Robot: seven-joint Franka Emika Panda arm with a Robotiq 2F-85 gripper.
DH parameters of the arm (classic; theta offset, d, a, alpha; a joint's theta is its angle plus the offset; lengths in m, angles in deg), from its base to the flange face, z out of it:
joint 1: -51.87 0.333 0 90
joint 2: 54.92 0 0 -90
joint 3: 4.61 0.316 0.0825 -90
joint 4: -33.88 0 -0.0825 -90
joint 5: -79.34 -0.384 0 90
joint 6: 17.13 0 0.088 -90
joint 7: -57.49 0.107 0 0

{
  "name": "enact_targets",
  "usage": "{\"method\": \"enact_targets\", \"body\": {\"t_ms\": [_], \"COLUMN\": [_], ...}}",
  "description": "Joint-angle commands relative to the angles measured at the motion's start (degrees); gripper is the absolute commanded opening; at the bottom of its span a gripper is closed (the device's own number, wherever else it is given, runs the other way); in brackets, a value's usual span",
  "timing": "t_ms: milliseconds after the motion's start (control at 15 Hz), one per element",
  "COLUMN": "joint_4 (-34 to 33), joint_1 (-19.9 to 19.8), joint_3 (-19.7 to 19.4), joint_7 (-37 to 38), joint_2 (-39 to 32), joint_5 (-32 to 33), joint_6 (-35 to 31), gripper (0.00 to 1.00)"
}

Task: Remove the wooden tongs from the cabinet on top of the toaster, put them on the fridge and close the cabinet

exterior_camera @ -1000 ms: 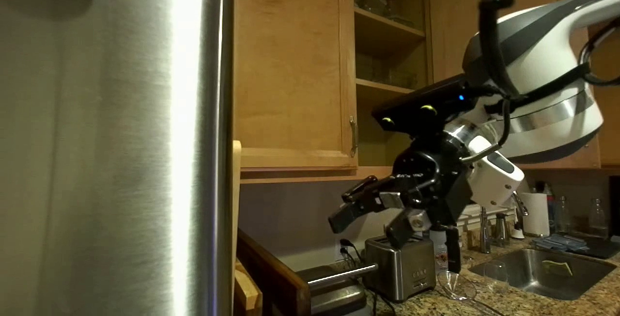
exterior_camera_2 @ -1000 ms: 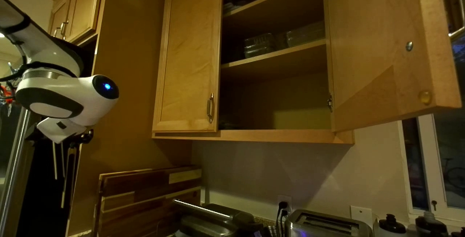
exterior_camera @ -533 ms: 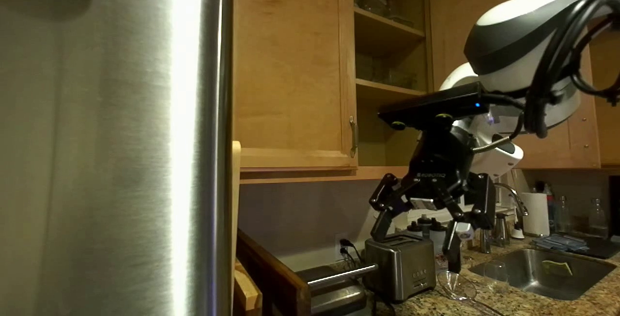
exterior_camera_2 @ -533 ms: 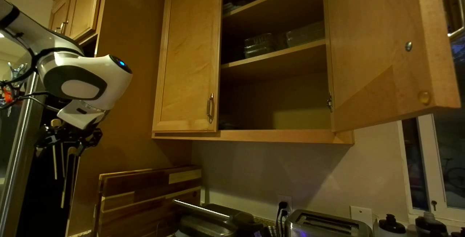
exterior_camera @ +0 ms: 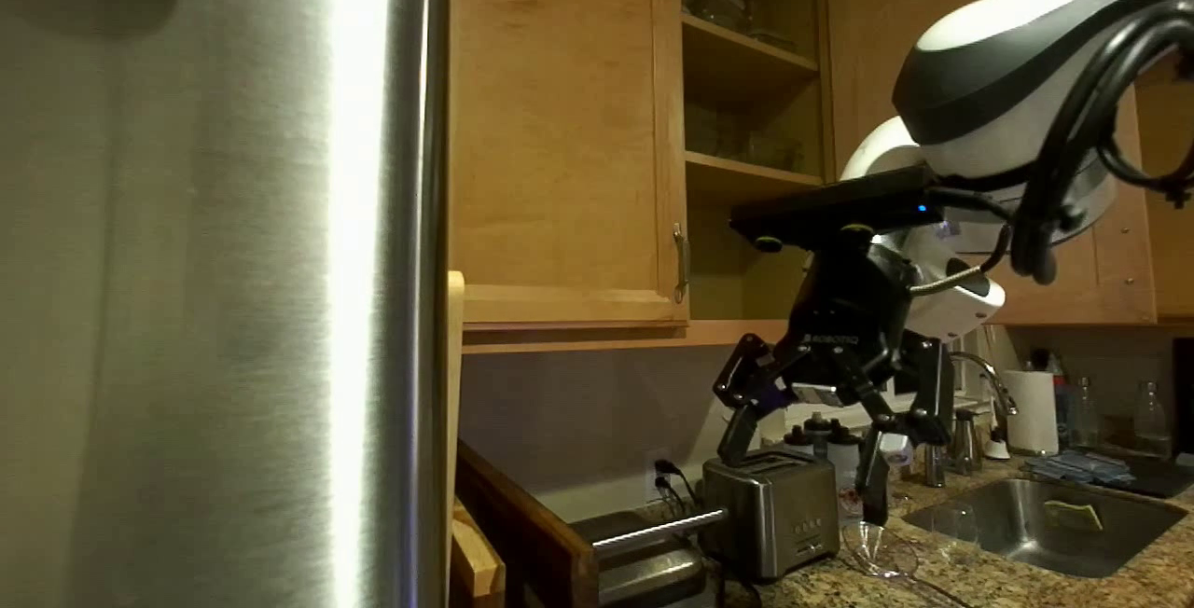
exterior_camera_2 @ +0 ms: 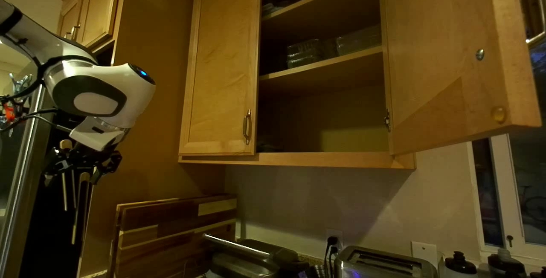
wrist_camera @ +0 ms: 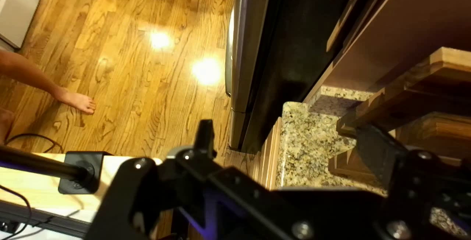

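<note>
- Black two-fingered gripper (exterior_camera: pixel 803 485), mounted on a white-and-grey arm (exterior_camera: pixel 1035 86): fingers (exterior_camera: pixel 873 489) were held well apart; in the wrist view, a corner of the speckled granite countertop (wrist_camera: pixel 311 140) was seen between them.
- Very large brushed stainless-steel fridge (exterior_camera: pixel 215 310), dark-sided: placed just beside that countertop corner.
- Slim pale strips (wrist_camera: pixel 333 36): seen against the fridge's dark side; whether the wooden tongs were among them could not be told.
- Light honey-coloured wooden wall cabinet (exterior_camera_2: pixel 332 159): fixed above the countertop's wall edge. One raised-panel door (exterior_camera_2: pixel 222 69), fitted with a slim metal handle (exterior_camera_2: pixel 247 127), was closed; the second door (exterior_camera_2: pixel 448 65) was swung wide.
- Stacked clear containers (exterior_camera_2: pixel 303 52): set on the lower of two visible wooden shelves (exterior_camera_2: pixel 332 61) in the cabinet.
- Small boxy brushed-steel toaster (exterior_camera: pixel 774 519), dark-trimmed: set on the countertop towards its wall edge, below the cabinet.
- Striped brown wooden boards (exterior_camera_2: pixel 175 214): stood on edge at the fridge end of the countertop.
- Black-and-steel appliance (exterior_camera_2: pixel 245 265), topped by a straight steel bar (exterior_camera_2: pixel 236 245): placed between the boards and the toaster.
- Oblong stainless-steel sink (exterior_camera: pixel 1012 524): let into the countertop, farther from the fridge than the toaster; a yellow sponge (exterior_camera: pixel 1073 517) was seen inside.
- Bare foot (wrist_camera: pixel 77 100): planted on the glossy wood-strip floor (wrist_camera: pixel 147 85), well apart from the fridge.
</note>
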Motion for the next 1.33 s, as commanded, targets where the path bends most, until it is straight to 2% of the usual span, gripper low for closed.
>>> {"method": "enact_targets", "body": {"t_ms": [0,267,600,933,1133,1267], "joint_4": [-1.5,-4.2,-9.2,-11.5,-12.0,-12.0], "joint_1": [-4.1,-8.6,-11.1,-11.8,-12.1,-11.9], "joint_3": [-1.3,-5.1,-10.5,-12.2,-12.3,-12.8], "joint_7": [-3.9,-9.3,-18.0,-24.6,-31.5,-36.6], "joint_2": [-0.9,-3.5,-8.5,-10.8,-10.7,-10.2], "joint_5": [8.0,19.4,31.4,37.2,43.7,45.7], "joint_6": [1.9,1.5,3.6,4.5,6.9,7.6], "gripper": [1.0,1.0,1.0,1.0,1.0,1.0]}}
